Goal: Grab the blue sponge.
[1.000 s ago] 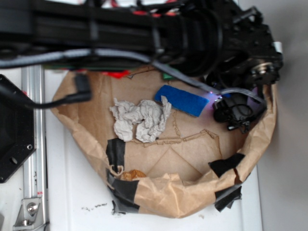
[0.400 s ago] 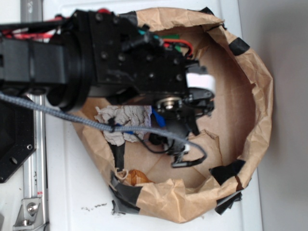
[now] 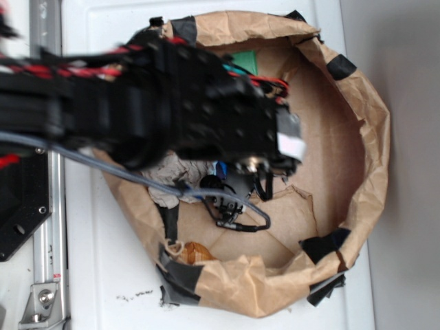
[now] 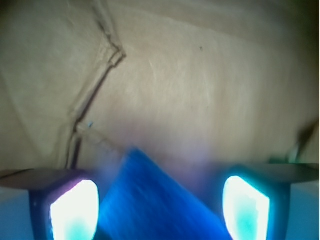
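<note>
my gripper [image 4: 160, 210]: open, unclosed | blue sponge [image 4: 150, 200] between my pads | likely soft, light, compressible | pinch across its flat body

Deep blue sponge [image 4: 150, 200], brown paper bag [image 3: 357, 137], green block [image 3: 245, 62], black arm [image 3: 137, 110].

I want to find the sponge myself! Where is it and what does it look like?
Look inside the brown paper bag, under the black robot arm. Between the tips of the claw lies the sponge, flat and deep blue. The crumpled paper wad beside it is whitish, and the block at the far edge is green.
</note>
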Motion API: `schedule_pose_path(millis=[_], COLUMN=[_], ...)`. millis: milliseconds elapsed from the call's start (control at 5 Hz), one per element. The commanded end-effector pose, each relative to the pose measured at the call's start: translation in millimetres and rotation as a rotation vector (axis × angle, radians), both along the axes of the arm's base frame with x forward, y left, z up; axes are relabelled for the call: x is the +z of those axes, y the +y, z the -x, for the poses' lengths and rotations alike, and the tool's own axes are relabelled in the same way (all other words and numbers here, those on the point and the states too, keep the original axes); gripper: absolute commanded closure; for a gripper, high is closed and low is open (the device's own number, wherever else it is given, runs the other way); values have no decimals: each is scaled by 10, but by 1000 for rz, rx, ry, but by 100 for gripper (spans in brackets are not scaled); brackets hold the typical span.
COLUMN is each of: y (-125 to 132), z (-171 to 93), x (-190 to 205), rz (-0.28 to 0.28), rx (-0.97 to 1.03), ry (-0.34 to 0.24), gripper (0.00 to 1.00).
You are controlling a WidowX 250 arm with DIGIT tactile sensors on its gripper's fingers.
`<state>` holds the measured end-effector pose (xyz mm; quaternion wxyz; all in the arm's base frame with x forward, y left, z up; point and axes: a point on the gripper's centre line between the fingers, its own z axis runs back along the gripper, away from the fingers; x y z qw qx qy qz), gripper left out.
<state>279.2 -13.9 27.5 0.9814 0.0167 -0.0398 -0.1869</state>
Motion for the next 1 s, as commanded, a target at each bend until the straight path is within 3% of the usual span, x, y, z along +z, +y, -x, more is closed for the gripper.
schedule_pose_path(millis=[0, 400, 600, 800], y=[-162, -183, -90, -10], z=[205, 503, 508, 472], x=[-80, 50, -69, -96], rz=[1, -9, -40, -30], rx=[-129, -195, -152, -91], ry=[43, 54, 111, 135], gripper=[0, 0, 0, 25])
